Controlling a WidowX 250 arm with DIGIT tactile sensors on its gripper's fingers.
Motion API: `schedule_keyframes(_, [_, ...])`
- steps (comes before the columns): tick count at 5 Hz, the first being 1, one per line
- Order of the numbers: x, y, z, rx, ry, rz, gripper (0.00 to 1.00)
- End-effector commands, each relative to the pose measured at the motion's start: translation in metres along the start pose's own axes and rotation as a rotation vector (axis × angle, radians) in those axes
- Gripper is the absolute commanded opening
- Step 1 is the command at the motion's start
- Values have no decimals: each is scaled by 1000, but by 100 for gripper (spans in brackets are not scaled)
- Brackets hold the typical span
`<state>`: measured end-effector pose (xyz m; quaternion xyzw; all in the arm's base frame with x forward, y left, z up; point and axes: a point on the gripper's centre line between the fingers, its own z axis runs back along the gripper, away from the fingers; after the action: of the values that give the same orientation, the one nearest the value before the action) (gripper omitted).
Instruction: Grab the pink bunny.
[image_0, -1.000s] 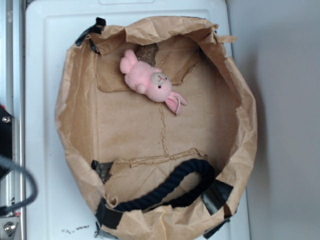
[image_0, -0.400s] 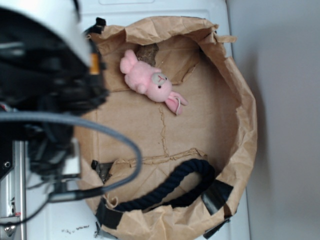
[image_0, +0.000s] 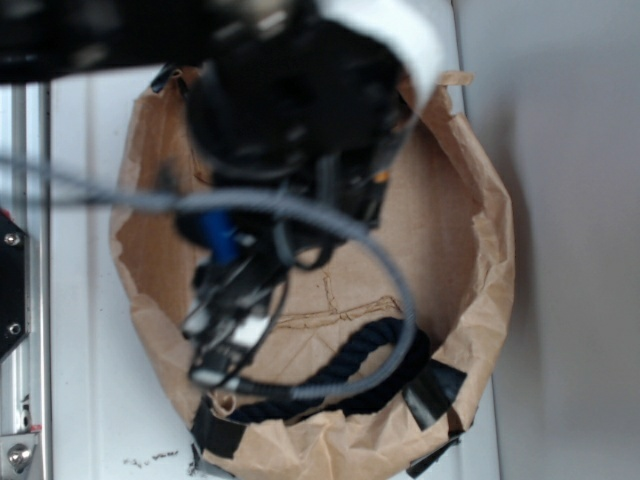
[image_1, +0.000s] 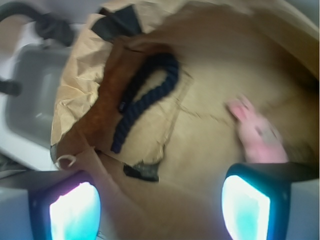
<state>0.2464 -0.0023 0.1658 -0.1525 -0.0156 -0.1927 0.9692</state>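
Observation:
The pink bunny (image_1: 255, 135) lies on the floor of the brown paper bag (image_1: 210, 75); in the wrist view it is blurred, at the right, just above my right finger. In the exterior view my arm hides the bunny entirely. My gripper (image_1: 160, 207) is open and empty, with its two glowing pads (image_1: 75, 210) wide apart above the bag's near wall. In the exterior view the arm (image_0: 290, 110) is a dark blur over the top and middle of the bag (image_0: 470, 240), and the fingertips cannot be made out there.
A dark blue rope handle (image_1: 145, 90) lies along the bag's floor; it also shows in the exterior view (image_0: 350, 370). Black tape patches (image_0: 435, 390) sit on the bag's rim. The bag rests on a white surface (image_0: 80, 200). A grey cable (image_0: 330, 225) loops over the bag.
The arm has swung in from the left, over the top and middle of the bag. It now covers the bunny, which was in plain view one second ago.

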Motion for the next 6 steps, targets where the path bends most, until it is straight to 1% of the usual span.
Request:
schedule_keyframes(1, [4, -7, 15, 16, -53, -24, 100])
schedule_keyframes(4, [4, -7, 15, 16, -53, -24, 100])
schedule_keyframes(5, [24, 7, 5, 51, -90, -53, 100])
schedule_keyframes(6, [44, 36, -12, 81, -84, -76, 100])
